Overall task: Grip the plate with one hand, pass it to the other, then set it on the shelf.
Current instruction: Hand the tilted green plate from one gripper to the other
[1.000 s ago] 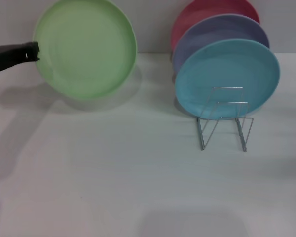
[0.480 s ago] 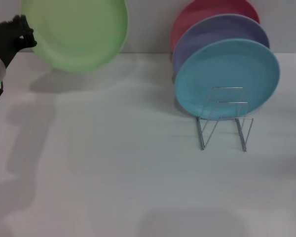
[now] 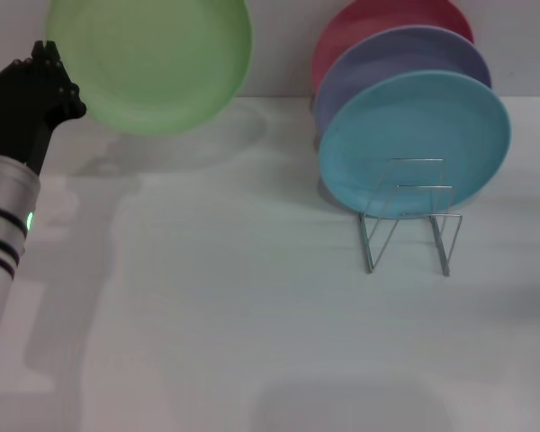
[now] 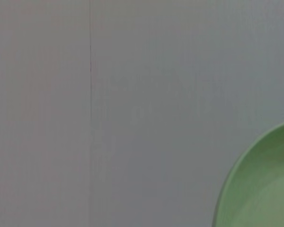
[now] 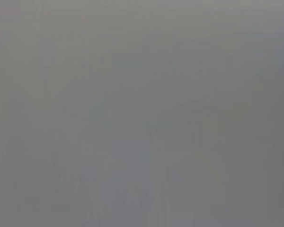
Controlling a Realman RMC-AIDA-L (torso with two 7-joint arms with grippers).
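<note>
I see the white table [image 3: 252, 315] running back to a plain grey wall. The light green plate [image 3: 148, 58], lifted clear of the table, is cut off by the head view's top edge; my left gripper [image 3: 54, 76] pinches its left rim. Since a moment ago the arm has swung inward and the plate nudged right. The shelf [image 3: 409, 216] holds the light blue plate [image 3: 414, 135], the lavender plate [image 3: 400, 58] behind. My right gripper is unseen.

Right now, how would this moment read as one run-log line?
phase: lift before handover | left hand: holds green plate by rim, off the table | right hand: not in view | rack: front slots free
</note>
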